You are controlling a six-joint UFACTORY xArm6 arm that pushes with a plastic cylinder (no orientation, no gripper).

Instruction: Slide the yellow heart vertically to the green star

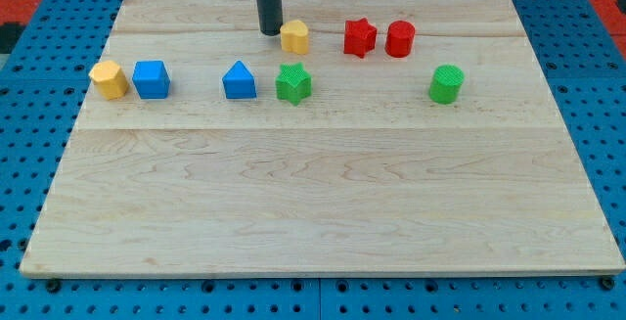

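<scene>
The yellow heart [294,36] sits near the view's top, a short way above the green star [292,83]; a small gap separates them. My tip [270,31] rests on the board just left of the yellow heart, close to or touching its left side. The rod rises from the tip out of the view's top.
A red star [359,37] and a red cylinder [399,39] lie right of the heart. A blue triangular block [239,81] is just left of the green star. A blue cube [151,79] and a yellow hexagonal block [109,79] lie at left, a green cylinder [446,84] at right.
</scene>
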